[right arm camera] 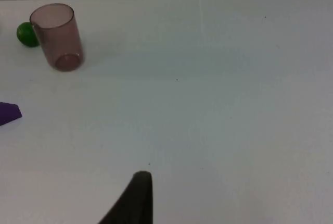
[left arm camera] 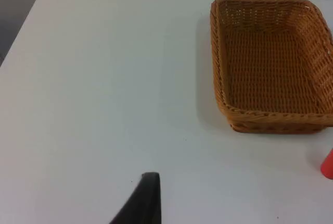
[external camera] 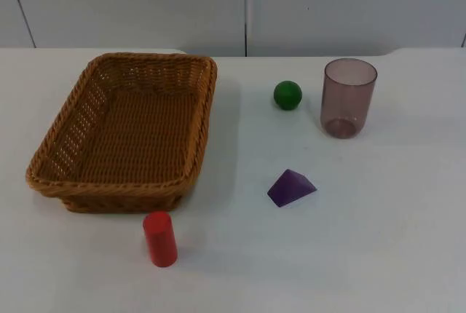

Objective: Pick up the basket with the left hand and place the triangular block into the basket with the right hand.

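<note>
Wicker basket sits flat on the white table, empty, nothing touching it. Purple triangular block lies on the table well apart from the basket, near the middle, w/ a green ball behind it and a tinted see-through cup upright beside the ball. Red cylinder stands just in front of the basket's near edge. Left gripper hangs over bare table, basket off to its side; right gripper over bare table too, cup, ball and block edge off to its side. Both arms wait. Can't tell finger state on either.
</note>
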Controlling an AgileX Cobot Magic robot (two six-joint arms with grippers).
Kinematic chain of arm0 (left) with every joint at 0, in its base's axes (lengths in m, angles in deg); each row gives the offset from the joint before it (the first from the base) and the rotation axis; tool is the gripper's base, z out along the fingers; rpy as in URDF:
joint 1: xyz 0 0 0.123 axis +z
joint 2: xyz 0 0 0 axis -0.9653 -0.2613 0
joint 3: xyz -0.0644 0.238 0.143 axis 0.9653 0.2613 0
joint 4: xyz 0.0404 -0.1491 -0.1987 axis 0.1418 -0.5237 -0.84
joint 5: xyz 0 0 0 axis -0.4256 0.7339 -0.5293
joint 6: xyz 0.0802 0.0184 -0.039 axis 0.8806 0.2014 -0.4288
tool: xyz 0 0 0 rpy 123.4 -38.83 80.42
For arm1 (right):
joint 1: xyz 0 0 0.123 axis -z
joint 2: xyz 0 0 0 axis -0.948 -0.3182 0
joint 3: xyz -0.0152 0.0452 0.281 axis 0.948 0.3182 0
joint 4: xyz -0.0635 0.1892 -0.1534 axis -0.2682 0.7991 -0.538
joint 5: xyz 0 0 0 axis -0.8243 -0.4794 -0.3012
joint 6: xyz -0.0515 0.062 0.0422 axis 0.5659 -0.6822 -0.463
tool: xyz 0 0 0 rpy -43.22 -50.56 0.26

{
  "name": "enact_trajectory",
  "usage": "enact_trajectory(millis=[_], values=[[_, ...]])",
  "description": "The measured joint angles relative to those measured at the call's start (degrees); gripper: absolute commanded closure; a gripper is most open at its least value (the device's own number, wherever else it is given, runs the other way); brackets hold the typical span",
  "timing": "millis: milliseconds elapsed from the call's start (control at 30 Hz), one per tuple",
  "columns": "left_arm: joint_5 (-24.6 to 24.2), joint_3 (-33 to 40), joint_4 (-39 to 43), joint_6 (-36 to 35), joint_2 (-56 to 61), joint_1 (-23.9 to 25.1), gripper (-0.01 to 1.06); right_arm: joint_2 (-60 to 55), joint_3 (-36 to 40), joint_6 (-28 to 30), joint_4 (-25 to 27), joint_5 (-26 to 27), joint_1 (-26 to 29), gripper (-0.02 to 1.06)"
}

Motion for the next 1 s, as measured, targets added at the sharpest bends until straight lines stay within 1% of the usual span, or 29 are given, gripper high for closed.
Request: enact_trajectory(millis=[200,300,367,400,533,567,700,867,933,1000], values=[[0.0,-0.6,-0.8,-0.4,-1.7,0.0,0.0,-0.8,-4.2,0.0,0.3,-0.1,0.0,-0.01],[1.3,-2.5,-2.2,-0.3,-7.3,0.0,0.0,-5.8,-8.1,0.0,0.4,0.4,0.0,-0.01],[3.1,-4.1,-2.9,-0.3,-12.2,0.0,0.0,-10.2,-10.2,0.0,0.8,2.0,0.0,-0.01],[3.1,-4.1,-2.9,-0.3,-12.2,0.0,0.0,-10.2,-10.2,0.0,0.8,2.0,0.0,-0.01],[6.0,-9.0,-3.8,-0.5,-25.4,0.0,0.0,-19.3,-12.9,0.0,1.2,7.5,0.0,-0.01],[6.0,-9.0,-3.8,-0.5,-25.4,0.0,0.0,-19.3,-12.9,0.0,1.2,7.5,0.0,-0.01],[7.9,-12.7,-5.8,0.1,-36.6,0.0,0.0,-27.6,-14.1,0.0,1.2,11.2,0.0,-0.01],[10.1,-13.2,-7.8,1.7,-45.2,0.0,0.0,-35.1,-14.2,0.0,1.2,14.2,0.0,-0.01],[10.8,-13.2,-8.1,2.2,-47.2,0.0,0.0,-36.7,-14.2,0.0,1.2,14.6,0.0,-0.01],[12.5,-13.2,-8.1,3.1,-50.6,0.0,0.0,-39.4,-14.2,0.0,1.2,15.1,0.0,-0.01]])
